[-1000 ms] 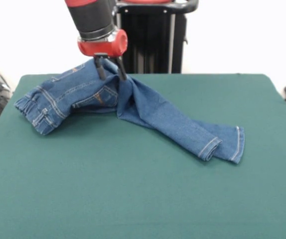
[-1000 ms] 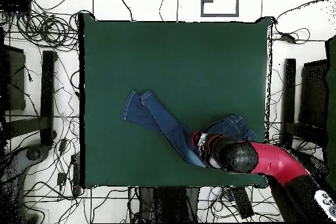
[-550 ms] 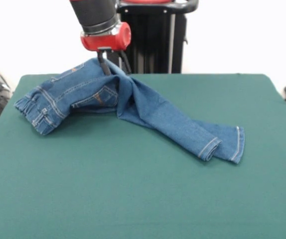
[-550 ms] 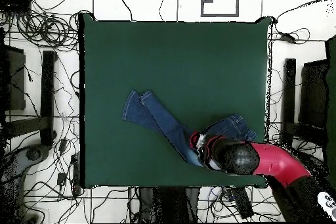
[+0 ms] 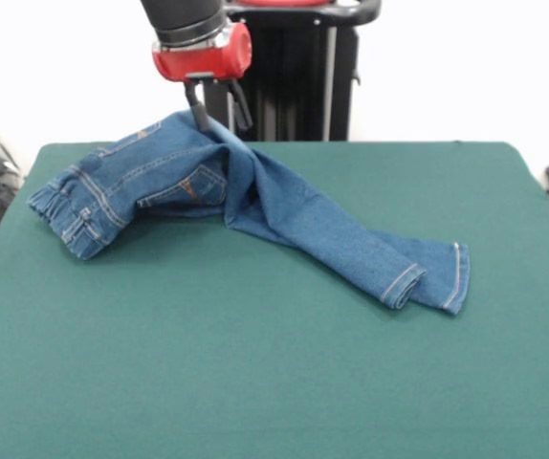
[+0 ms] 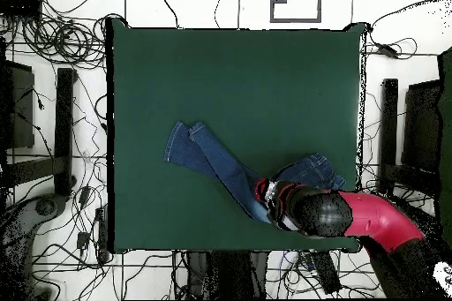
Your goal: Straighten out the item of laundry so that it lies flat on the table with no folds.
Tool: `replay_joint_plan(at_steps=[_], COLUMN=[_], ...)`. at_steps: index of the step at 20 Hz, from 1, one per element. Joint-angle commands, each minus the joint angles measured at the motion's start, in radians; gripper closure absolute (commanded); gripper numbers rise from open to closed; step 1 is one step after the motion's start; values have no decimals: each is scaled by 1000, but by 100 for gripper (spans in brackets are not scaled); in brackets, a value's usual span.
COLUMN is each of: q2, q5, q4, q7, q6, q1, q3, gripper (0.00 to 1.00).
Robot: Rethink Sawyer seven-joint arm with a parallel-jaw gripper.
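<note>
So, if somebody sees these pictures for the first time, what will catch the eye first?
Most likely the blue denim jeans, lying crumpled across the far half of the dark green table, the waist bunched at the picture's left and two legs running to the right. Next, the red and black gripper at the raised fold in the middle of the jeans, fingers apart.
</note>
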Motion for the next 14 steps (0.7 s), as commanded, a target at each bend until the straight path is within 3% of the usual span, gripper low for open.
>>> replay_joint_plan(at_steps=[1,4,14], q2=[61,105,118], q5=[-22,-44,-82], q4=[67,69,133], q7=[-158,-193,-191], q6=[81,97,58], q1=[40,33,12], q3=[89,95,97], gripper=[0,0,0])
